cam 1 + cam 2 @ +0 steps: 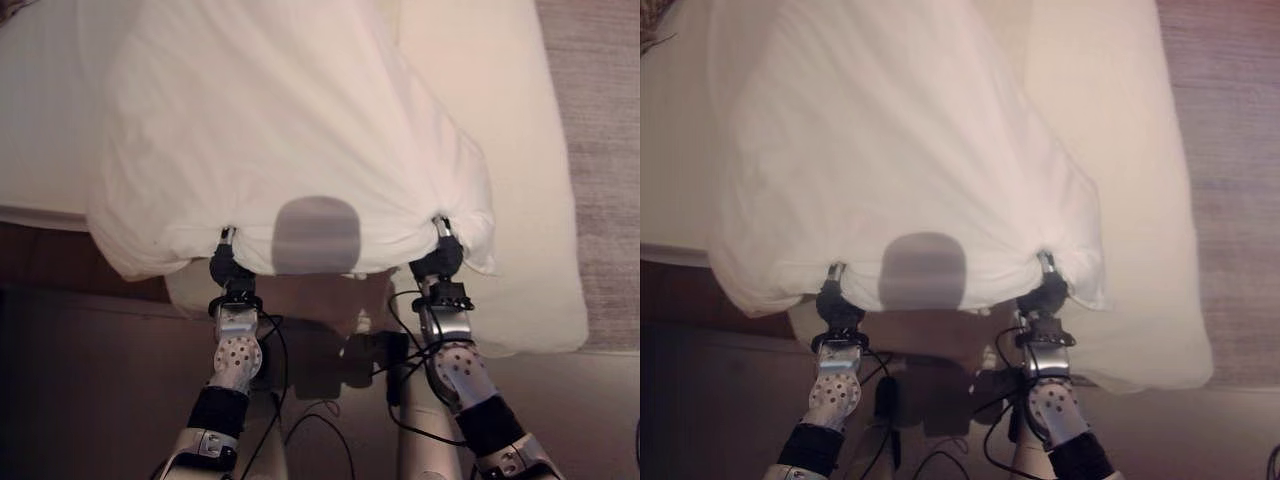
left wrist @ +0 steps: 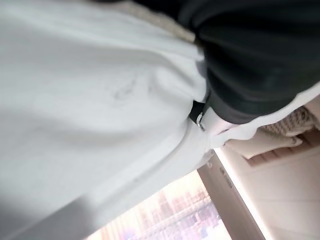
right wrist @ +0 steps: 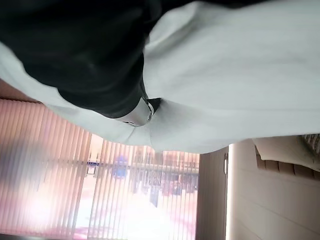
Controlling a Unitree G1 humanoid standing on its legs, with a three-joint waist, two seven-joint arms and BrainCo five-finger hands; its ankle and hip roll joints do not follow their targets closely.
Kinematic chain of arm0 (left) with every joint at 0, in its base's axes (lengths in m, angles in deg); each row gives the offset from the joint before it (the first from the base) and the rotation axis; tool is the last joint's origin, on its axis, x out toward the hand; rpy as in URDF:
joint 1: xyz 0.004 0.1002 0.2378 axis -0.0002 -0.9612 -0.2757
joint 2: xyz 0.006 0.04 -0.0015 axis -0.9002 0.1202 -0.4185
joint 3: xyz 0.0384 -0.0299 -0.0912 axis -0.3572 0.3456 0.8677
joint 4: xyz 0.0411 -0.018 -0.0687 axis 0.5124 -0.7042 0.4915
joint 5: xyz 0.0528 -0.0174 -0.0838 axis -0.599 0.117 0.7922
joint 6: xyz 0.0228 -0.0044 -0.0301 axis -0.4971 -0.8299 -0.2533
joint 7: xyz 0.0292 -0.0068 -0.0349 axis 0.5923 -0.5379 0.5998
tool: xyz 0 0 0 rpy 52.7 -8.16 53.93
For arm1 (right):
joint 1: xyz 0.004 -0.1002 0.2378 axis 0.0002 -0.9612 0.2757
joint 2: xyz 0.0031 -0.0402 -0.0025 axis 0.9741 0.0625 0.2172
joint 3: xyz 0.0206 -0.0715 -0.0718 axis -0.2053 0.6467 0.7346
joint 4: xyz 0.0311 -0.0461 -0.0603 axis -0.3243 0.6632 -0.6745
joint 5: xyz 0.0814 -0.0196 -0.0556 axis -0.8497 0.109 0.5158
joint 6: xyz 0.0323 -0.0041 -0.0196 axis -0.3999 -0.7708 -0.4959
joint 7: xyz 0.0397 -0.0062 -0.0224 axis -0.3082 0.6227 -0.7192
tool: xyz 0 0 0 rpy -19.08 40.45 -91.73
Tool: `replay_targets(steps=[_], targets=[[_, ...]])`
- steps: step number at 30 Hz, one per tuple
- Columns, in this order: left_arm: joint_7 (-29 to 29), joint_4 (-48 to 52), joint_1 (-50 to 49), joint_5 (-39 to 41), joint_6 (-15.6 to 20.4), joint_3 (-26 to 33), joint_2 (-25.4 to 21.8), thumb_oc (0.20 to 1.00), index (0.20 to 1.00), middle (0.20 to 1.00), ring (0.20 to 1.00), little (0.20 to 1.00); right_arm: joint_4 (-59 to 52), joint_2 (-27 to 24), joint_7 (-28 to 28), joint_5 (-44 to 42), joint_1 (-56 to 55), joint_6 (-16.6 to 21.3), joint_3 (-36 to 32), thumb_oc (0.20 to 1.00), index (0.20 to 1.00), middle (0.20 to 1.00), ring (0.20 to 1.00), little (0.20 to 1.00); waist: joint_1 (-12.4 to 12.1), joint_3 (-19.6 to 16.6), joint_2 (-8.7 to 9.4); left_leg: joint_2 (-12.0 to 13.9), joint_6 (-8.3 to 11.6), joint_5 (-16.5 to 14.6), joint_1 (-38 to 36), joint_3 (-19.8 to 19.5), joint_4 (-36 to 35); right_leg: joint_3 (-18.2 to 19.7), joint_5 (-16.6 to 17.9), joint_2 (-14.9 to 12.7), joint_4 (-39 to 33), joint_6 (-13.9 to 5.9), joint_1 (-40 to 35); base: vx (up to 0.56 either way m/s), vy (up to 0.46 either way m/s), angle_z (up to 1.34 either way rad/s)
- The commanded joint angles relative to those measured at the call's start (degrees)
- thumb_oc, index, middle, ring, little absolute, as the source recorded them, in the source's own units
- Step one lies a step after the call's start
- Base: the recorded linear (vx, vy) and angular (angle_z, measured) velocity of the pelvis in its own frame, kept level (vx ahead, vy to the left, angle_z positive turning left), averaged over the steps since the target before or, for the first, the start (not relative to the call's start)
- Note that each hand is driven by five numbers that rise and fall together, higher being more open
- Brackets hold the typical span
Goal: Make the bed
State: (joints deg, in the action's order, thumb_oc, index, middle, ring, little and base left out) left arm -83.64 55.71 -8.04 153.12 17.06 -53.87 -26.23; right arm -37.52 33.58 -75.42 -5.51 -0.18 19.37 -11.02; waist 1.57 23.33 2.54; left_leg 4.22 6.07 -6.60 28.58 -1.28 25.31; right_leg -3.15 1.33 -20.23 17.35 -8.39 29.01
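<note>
My left hand (image 1: 228,262) and right hand (image 1: 440,256) pinch the duvet (image 1: 290,140) edge, lower centre | held wide, spreading it flat over the bed (image 1: 520,200)

White quilted duvet (image 1: 290,130) lifted above the bed's pale mattress (image 1: 520,200), near edge bunched at two points. Left hand (image 1: 228,262) at the left bunch, right hand (image 1: 438,258) at the right bunch, fingers of both hidden in the cloth. Grey-brown carpet (image 1: 605,150) runs along the bed's right side.
</note>
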Motion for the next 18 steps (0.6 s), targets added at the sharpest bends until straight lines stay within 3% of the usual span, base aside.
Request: replay_targets(steps=[1,2,3,5,6,7,10,13,18], targets=[[-3.97,8.71,-2.58,-4.67,2.17,5.64,-7.24,0.2,0.2,0.2,0.2,0.2,-10.48,-0.33,-3.97,3.75,-1.03,1.23,-4.19,0.2,0.2,0.2,0.2,0.2,0.47,-3.23,-1.0,-0.69,-4.36,0.37,1.29,0.6,-2.0,0.47,18.65,-4.25,-14.37,-3.04,-5.23,-0.03,0.627,-0.55],[-4.35,8.59,-2.22,-4.83,1.95,4.43,-7.0,0.2,0.2,0.2,0.2,0.2,-9.92,-0.56,-5.46,2.63,-2.01,0.33,-2.88,0.2,0.2,0.2,0.2,0.2,1.17,-3.36,-1.35,-2.19,-5.04,1.77,0.8,1.66,-5.45,1.43,12.76,0.44,-12.58,-1.62,-3.71,-0.02,0.379,-0.61],[-4.35,8.59,-2.23,-4.83,1.95,4.43,-7.01,0.2,0.2,0.2,0.2,0.2,-9.92,-0.56,-5.46,2.63,-2.01,0.33,-2.87,0.2,0.2,0.2,0.2,0.2,1.18,-3.42,-1.32,-2.22,-5.04,1.82,0.84,1.68,-5.5,1.46,12.76,0.41,-12.56,-1.63,-3.63,-0.03,0.519,-0.23],[-4.09,8.91,-2.46,-6.17,1.76,4.3,-6.49,0.2,0.2,0.2,0.2,0.2,-8.78,-0.67,-5.1,2.7,-1.88,0.54,-2.55,0.2,0.2,0.2,0.2,0.2,1.21,-2.78,-0.88,-3.79,-5.7,2.8,-0.38,3.19,-8.18,-0.4,7.55,6.53,-10.6,-0.34,-2.34,-0.06,0.359,-0.12],[-2.36,9.52,-2.45,-8.25,2.18,4.07,-6.26,0.2,0.2,0.2,0.2,0.2,-8.14,-1.3,-5.07,2.72,-1.93,0.75,-1.67,0.2,0.2,0.2,0.2,0.2,1.36,-2.27,-0.28,-5.52,-6.5,3.89,-1.84,4.58,-11.67,-0.87,4.24,12.26,-7.61,0.81,-1.01,-0.08,0.313,-0.41],[-2.3,9.56,-2.45,-8.3,2.17,4.08,-6.26,0.2,0.2,0.2,0.2,0.2,-8.13,-1.29,-5.07,2.72,-1.9,0.76,-1.67,0.2,0.2,0.2,0.2,0.2,1.37,-2.43,-0.17,-5.63,-6.53,4.17,-1.71,4.65,-11.91,-0.79,4.33,12.16,-7.59,0.8,-0.74,-0.08,0.279,-0.31],[-0.64,9.63,-2.98,-8.57,2.14,3.3,-3.66,0.2,0.2,0.2,0.2,0.2,-7.1,-1.81,-4.17,3.88,-2.56,1.41,-0.65,0.2,0.2,0.2,0.2,0.2,1.06,-2.08,-0.45,-8.43,-6.78,6.87,-4.36,6.77,-17.57,-2.2,-0.99,20.39,0.68,2.58,-1.19,-0.08,0.19,0.1],[0.55,9.79,-4.52,-9.27,1.9,2.36,-2.77,0.2,0.2,0.2,0.2,0.2,-5.31,-2.06,-4.03,3.6,-3.33,1.54,-0.27,0.2,0.2,0.2,0.2,0.2,0.83,-2.8,-1.46,-8.69,-6.7,8.31,-4.81,7.54,-20.13,-1.33,-1.54,21.96,-0.17,3.72,-1.3,-0.04,0.026,-0.23],[0.9,9.07,-4.76,-8.03,1.82,2.15,-1.35,0.2,0.2,0.2,0.2,0.2,-3.13,-2.13,-2.76,3.8,-2.55,1.94,-1.88,0.2,0.2,0.2,0.2,0.2,0.84,-3.05,-3.55,-8.19,-5.77,9.9,-3.6,8.31,-20.7,-1.15,0.81,20.81,-8.13,3.87,-3.26,-0.06,-0.093,-0.13]])
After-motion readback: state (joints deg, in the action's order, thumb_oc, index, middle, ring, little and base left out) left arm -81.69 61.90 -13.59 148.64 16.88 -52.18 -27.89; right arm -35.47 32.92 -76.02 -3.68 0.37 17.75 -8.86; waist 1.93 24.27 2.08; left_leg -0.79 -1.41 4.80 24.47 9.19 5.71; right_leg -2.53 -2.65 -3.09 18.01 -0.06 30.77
